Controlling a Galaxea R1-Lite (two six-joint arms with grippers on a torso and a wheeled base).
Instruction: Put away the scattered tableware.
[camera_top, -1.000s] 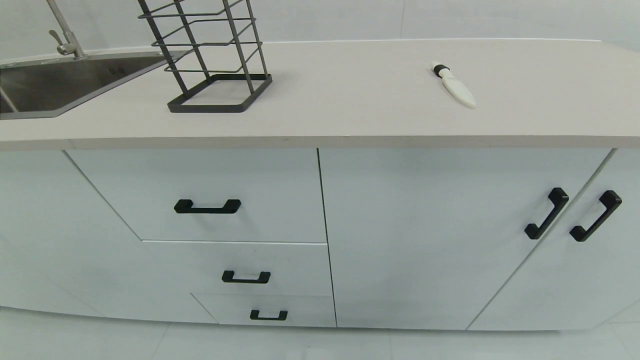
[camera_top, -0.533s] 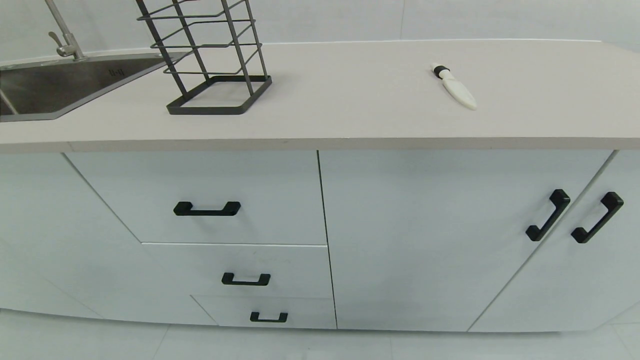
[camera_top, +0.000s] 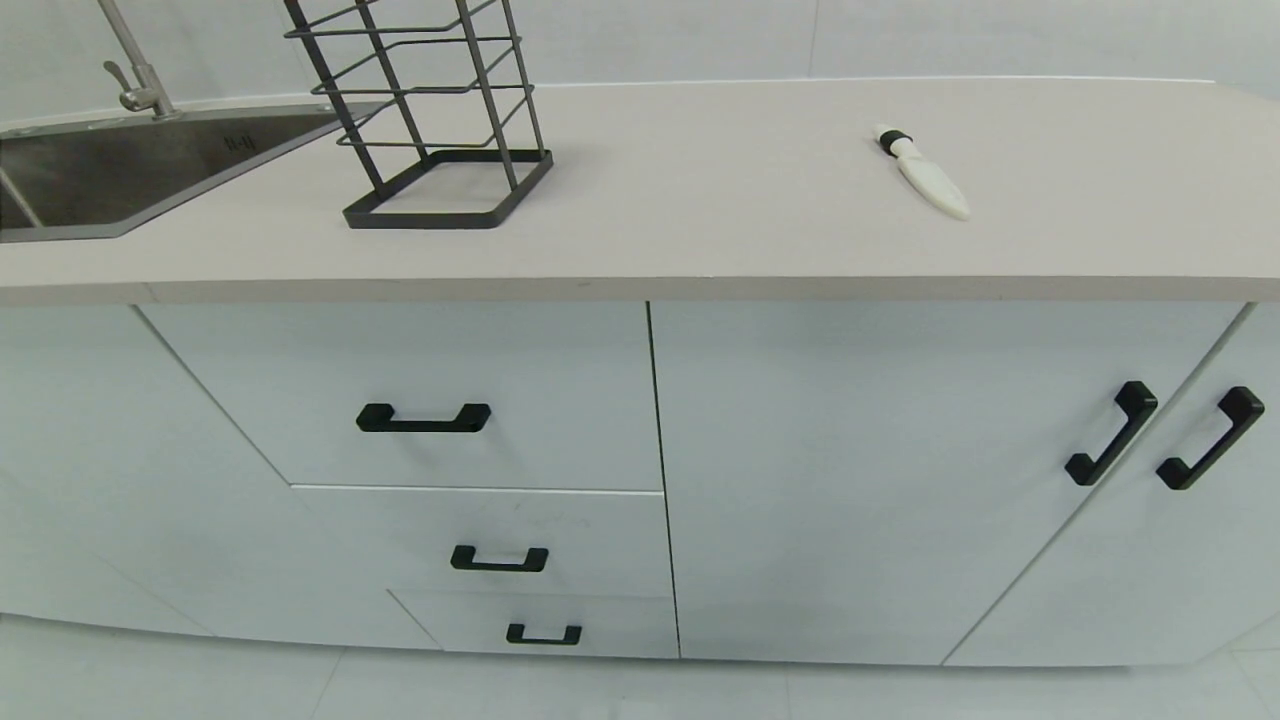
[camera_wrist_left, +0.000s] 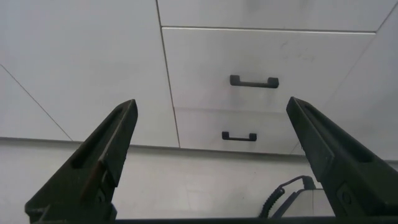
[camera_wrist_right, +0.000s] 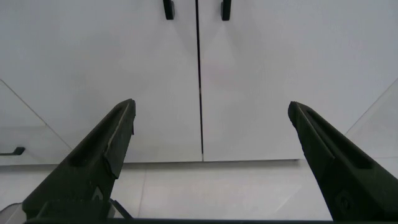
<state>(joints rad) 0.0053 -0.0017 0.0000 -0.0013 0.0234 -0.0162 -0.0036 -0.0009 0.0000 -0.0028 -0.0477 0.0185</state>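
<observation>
A white knife with a black band at its handle (camera_top: 922, 171) lies on the beige countertop (camera_top: 700, 200) toward the right. A dark wire rack (camera_top: 430, 110) stands on the counter at the left, with nothing in it. My left gripper (camera_wrist_left: 211, 109) is open, held above counter height, facing the white drawer fronts. My right gripper (camera_wrist_right: 211, 109) is open too, facing the white cabinet doors. Both hang above the counter's height, with nothing between the fingers.
A steel sink (camera_top: 120, 165) with a tap (camera_top: 135, 70) is set into the counter at the far left. Three drawers with black handles (camera_top: 423, 418) sit below the rack. Two door handles (camera_top: 1110, 435) are at the right. Pale tiled floor lies below.
The whole head view has shifted slightly, so the camera moved; the knife and rack lie as before.
</observation>
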